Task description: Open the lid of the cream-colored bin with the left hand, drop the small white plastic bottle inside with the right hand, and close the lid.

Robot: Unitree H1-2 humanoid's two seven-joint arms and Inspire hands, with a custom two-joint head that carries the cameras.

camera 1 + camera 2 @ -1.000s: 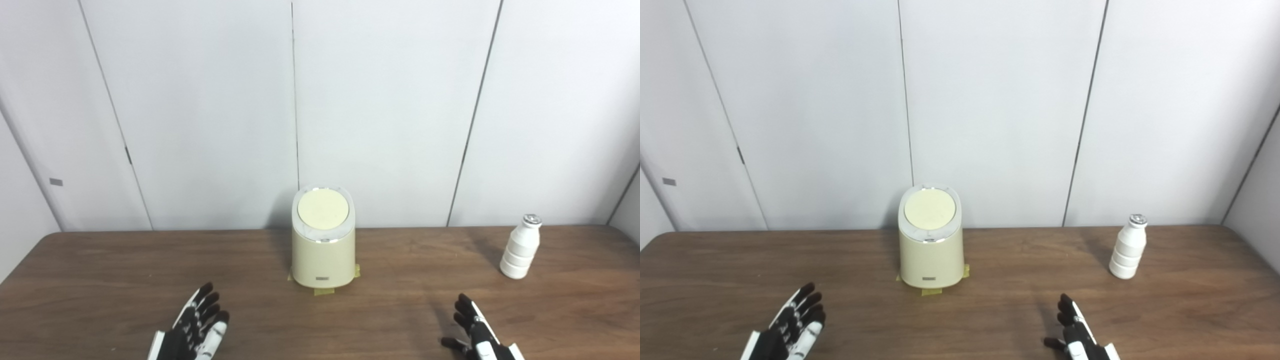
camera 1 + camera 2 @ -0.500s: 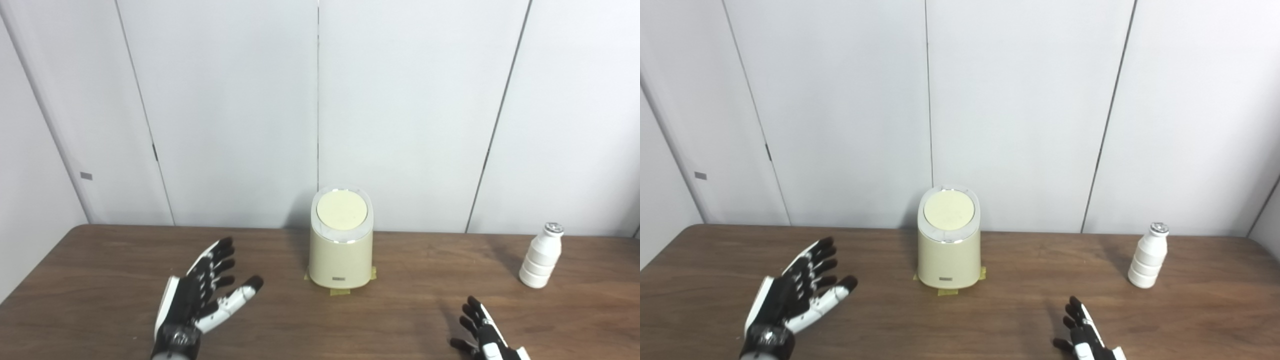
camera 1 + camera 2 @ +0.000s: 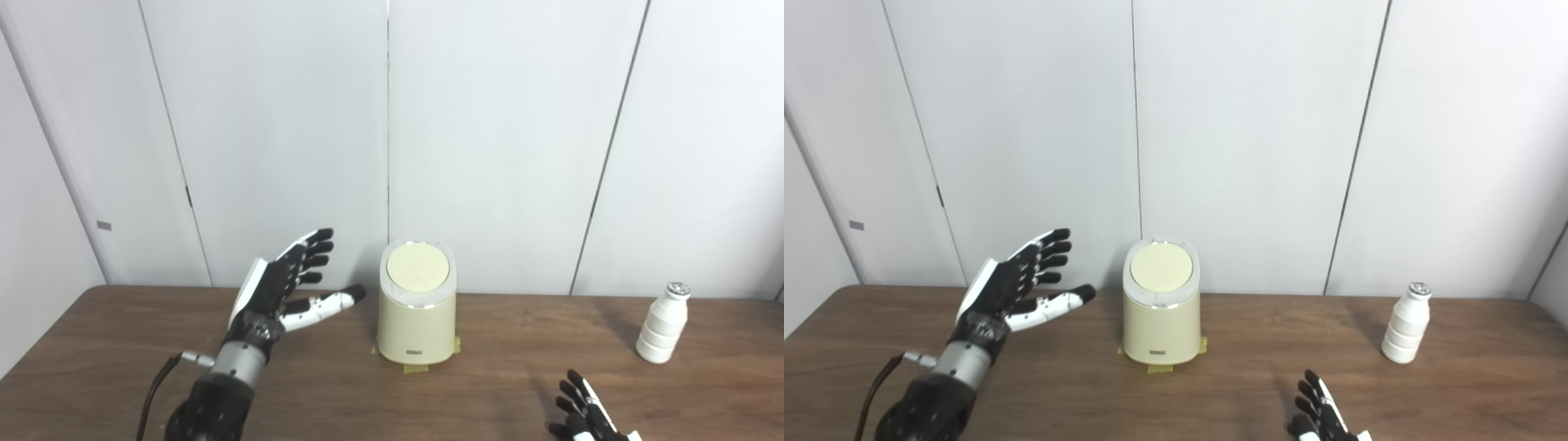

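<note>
left hand (image 3: 278, 288), fingers spread and empty, nears the closed lid (image 3: 418, 269): we should press its front edge squarely; right hand (image 3: 585, 416) waits, fingers apart.

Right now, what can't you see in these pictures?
- Inside of the bin: hidden in both views by its closed lid.
- Right robot hand: cut off by the bottom edge in both views, only the fingers show.
- Small label low on the bin's front: too small to read.
- What the bottle holds: its white plastic hides it.
- The bin's back: faces the wall.
</note>
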